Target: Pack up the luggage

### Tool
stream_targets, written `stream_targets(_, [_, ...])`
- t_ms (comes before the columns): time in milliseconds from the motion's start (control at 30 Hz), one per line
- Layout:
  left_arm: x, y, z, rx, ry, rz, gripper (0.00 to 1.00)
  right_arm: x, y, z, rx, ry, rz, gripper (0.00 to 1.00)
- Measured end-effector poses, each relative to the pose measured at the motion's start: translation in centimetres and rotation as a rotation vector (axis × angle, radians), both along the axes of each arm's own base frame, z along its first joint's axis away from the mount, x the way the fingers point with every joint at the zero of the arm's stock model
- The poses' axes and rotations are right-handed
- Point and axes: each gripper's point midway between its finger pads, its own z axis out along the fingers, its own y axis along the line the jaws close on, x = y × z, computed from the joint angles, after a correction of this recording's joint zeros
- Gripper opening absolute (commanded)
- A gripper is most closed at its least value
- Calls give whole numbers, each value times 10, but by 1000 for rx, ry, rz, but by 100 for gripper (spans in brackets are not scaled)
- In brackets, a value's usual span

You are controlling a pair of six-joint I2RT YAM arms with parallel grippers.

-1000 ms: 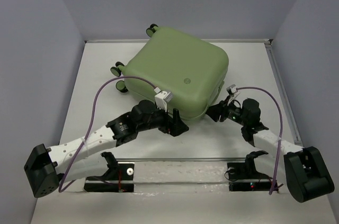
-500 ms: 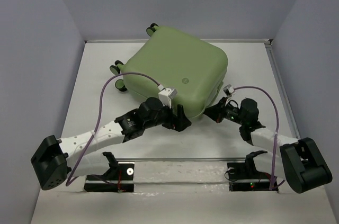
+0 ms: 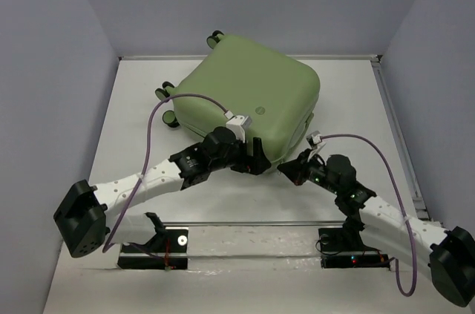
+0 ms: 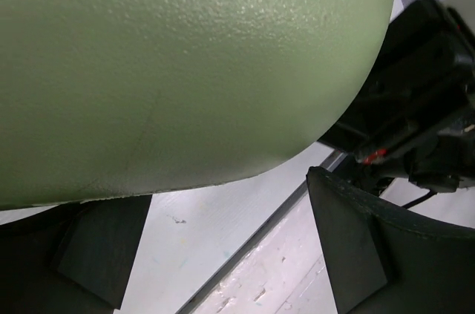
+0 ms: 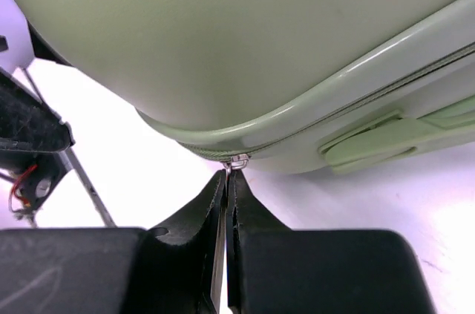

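Room: pale lavender walls close in on three sides of a white table; a metal rail runs across its near edge, in front of the arm bases.
Luggage: the luggage lies flat and closed on the far middle of the table, shell up, its round logo facing the ceiling and its wheels sticking out on the left and far sides.
Overhead only: both arms reach in to the near corner of the case, and a purple cable arcs over the shell.
Left wrist only: the rounded green shell fills the top of the picture, with bare table beneath it.
Right wrist only: the zipper line runs along the seam under the shell's rim, and a moulded green handle sits below it.
Left gripper: the left gripper is spread wide at the near corner, its fingers low beside the shell and gripping nothing.
Right gripper: the right gripper is pinched tight, its tips clamped on the small metal zipper pull at the seam.
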Motion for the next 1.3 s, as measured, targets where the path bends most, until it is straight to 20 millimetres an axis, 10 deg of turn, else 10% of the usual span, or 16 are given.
stream_targets(467, [15, -2, 1, 3, 88, 27, 98, -26, 25, 2, -64, 48, -71, 7])
stream_targets(800, [30, -3, 1, 12, 102, 55, 98, -15, 84, -2, -64, -12, -256, 7])
stream_targets(1133, [35, 9, 10, -29, 178, 45, 99, -16, 87, 5, -25, -40, -303, 7])
stream_targets(1300, [71, 37, 44, -171, 251, 91, 99, -17, 86, 10, -11, -39, -299, 7])
